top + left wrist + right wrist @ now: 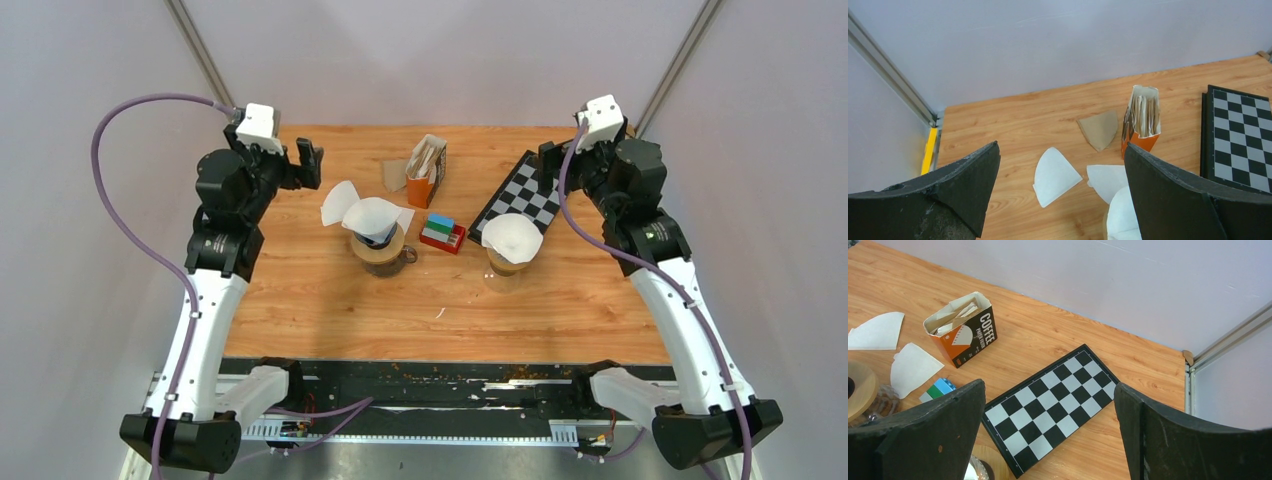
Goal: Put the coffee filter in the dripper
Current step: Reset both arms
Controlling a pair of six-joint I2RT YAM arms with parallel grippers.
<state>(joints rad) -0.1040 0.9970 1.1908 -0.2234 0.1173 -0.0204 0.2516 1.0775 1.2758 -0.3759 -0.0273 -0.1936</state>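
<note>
left end effector and right end effector are both hanging wide, gripping nothing. A white coffee filter is sitting in the dripper.

the left arm and right arm have white links and black joints; a purple cable runs along each; the left claw and right claw are matte black.
</note>
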